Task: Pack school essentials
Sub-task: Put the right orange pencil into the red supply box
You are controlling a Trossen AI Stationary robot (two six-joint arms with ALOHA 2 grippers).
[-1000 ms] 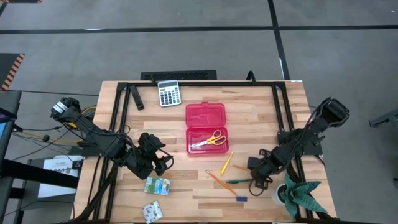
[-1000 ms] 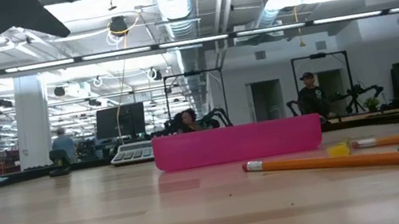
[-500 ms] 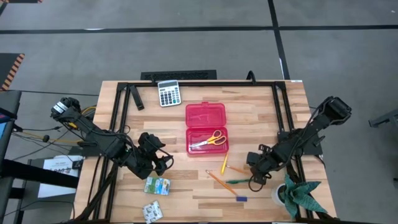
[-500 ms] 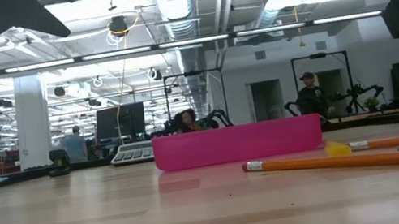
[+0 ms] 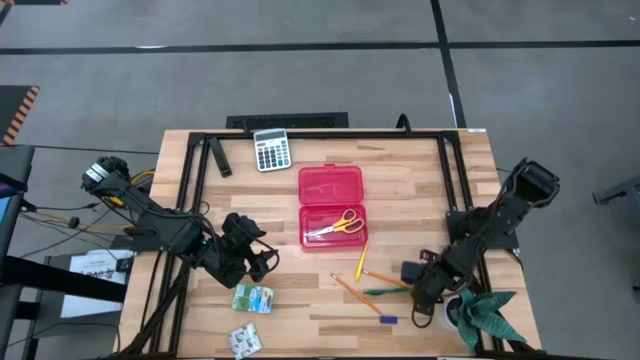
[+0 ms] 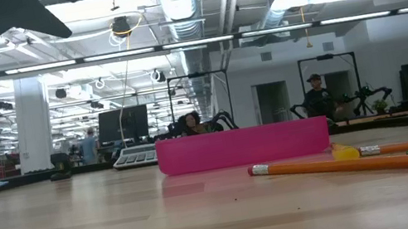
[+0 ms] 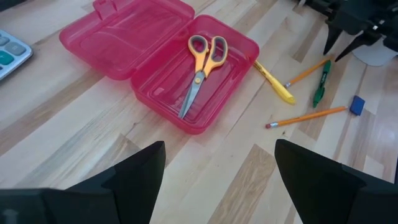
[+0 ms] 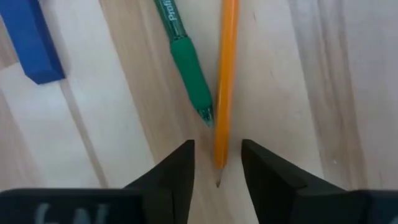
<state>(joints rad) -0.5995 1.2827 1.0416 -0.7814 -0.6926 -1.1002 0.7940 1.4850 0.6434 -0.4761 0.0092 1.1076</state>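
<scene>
So the right claw (image 8: 217, 163) has dropped lower near the desk's (image 5: 420, 190) front right corner since a moment ago, and its fingers are now partly apart, straddling the tip of an orange pencil (image 8: 224, 81) without holding it. Looks like a grab is coming. The green pen (image 8: 186, 62) lies touching that pencil, which could get messy. The scissors (image 5: 336, 224) already sit in the red case (image 5: 331, 185). The left claw (image 5: 262, 253) waits wide open and empty near the front left.
</scene>
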